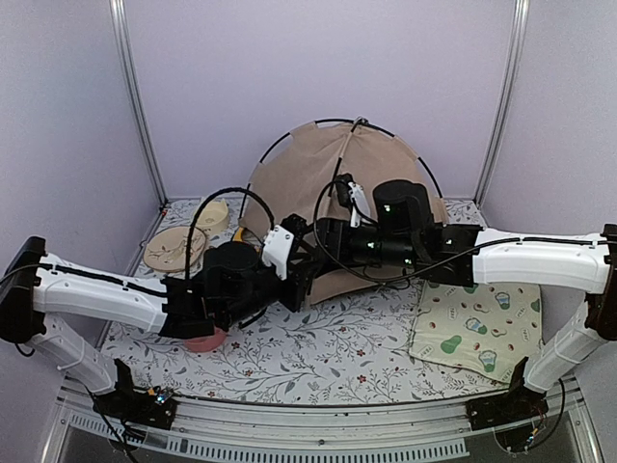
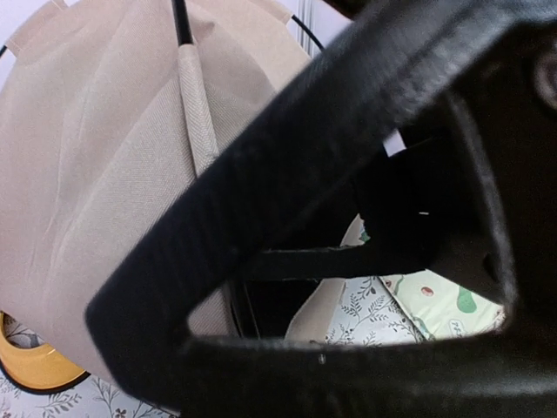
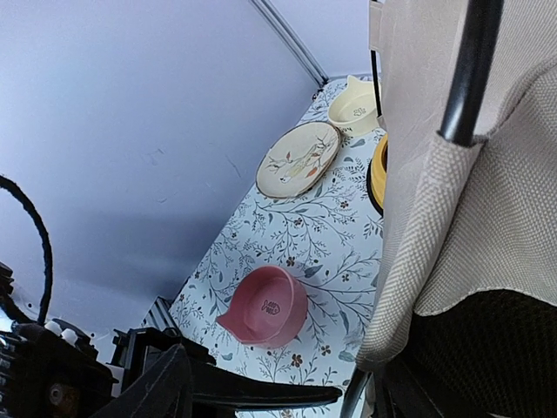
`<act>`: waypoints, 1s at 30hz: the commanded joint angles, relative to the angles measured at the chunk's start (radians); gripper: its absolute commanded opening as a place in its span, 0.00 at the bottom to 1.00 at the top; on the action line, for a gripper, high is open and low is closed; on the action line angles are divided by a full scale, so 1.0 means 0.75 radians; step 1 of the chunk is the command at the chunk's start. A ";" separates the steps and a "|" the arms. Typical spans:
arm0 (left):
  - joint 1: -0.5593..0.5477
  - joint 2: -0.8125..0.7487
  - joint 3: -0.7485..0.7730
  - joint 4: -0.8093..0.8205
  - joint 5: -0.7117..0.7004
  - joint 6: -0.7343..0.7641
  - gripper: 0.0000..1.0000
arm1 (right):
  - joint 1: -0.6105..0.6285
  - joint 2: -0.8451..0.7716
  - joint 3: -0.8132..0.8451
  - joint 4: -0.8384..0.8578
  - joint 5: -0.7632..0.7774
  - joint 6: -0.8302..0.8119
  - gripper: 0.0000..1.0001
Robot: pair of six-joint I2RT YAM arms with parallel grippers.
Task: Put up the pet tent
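The pet tent [image 1: 318, 174] is a tan fabric dome with thin black crossing poles, standing at the back middle of the table. Both grippers meet at its front. My left gripper [image 1: 301, 262] is against the tent's front; in the left wrist view a large black shape blocks its jaws, with the tent fabric [image 2: 96, 174] behind. My right gripper [image 1: 326, 241] reaches in from the right. In the right wrist view the tent's hem [image 3: 409, 287] and a black pole [image 3: 466, 78] run down between its fingertips, which are opening.
A pink bowl [image 3: 268, 305] lies near the left arm [image 1: 204, 340]. A patterned plate [image 1: 174, 248], a cream bowl [image 1: 212, 214] and the yellow feeder [image 2: 35, 361] sit back left. A cream mat with green prints [image 1: 477, 323] lies front right.
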 commanded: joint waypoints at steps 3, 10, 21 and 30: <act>0.044 0.086 0.091 -0.079 -0.031 -0.073 0.25 | -0.013 -0.028 0.032 -0.036 0.015 -0.016 0.77; 0.095 0.139 0.135 -0.093 -0.015 -0.098 0.19 | -0.012 -0.081 0.001 -0.049 0.013 -0.013 0.77; 0.143 0.131 0.142 -0.097 -0.028 -0.040 0.00 | -0.030 -0.169 -0.036 -0.122 0.059 -0.047 0.80; 0.217 -0.128 0.054 0.058 0.085 0.353 0.00 | -0.168 -0.424 -0.038 -0.285 0.120 -0.240 0.86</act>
